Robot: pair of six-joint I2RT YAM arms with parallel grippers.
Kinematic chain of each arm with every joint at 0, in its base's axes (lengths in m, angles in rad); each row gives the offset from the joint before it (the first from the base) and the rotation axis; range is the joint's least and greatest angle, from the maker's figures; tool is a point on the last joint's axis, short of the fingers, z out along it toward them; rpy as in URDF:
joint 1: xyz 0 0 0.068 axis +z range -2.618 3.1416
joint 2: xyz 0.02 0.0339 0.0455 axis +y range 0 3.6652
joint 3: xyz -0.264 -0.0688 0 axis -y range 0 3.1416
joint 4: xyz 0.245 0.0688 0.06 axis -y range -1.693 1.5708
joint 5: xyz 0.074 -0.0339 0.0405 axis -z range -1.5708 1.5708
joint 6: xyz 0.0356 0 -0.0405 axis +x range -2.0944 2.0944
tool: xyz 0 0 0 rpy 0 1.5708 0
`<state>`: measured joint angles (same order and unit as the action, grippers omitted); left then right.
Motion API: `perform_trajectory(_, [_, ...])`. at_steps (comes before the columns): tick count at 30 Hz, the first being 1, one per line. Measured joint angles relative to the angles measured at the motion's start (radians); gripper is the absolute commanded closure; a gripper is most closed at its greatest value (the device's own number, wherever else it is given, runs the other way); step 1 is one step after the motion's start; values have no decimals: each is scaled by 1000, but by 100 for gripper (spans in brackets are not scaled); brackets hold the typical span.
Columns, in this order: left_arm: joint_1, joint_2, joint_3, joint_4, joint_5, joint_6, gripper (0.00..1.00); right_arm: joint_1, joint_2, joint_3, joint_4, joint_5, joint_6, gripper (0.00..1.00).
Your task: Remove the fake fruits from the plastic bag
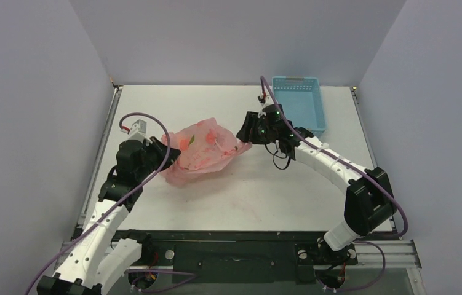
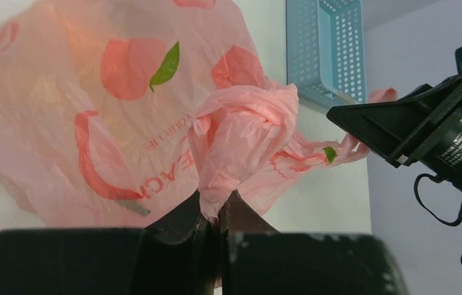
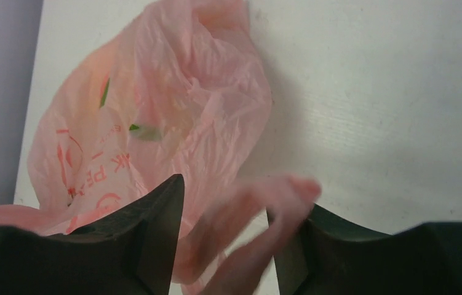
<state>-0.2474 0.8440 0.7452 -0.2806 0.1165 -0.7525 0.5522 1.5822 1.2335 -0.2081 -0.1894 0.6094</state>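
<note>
The plastic bag, thin pink film printed with peach and leaf marks, hung crumpled over the white tabletop, left of the middle and about midway between the near and far edges. No fake fruits could be made out through the film. The left gripper was at the bag's left end, its fingers pressed together on a twisted bunch of the pink plastic that rose straight from between the tips. The right gripper was at the bag's right end, its fingers spread wide; a blurred strip of pink film ran through the gap, and I could not tell if it touched either one. A light-blue slotted basket stood at the far right corner, well apart from the bag.
</note>
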Motion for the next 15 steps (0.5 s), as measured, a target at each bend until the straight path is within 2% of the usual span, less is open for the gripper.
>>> perform_trajectory(3, [0, -79, -76, -8, 50, -53, 100, 9, -56, -73, -40, 10, -7, 41])
perform_trajectory(6, [0, -122, -73, -10, 72, -60, 100, 14, -137, -101, -58, 34, -9, 35])
perform_trajectory(15, [0, -140, -51, -16, 105, -57, 100, 60, -332, -71, -131, 169, -18, 28])
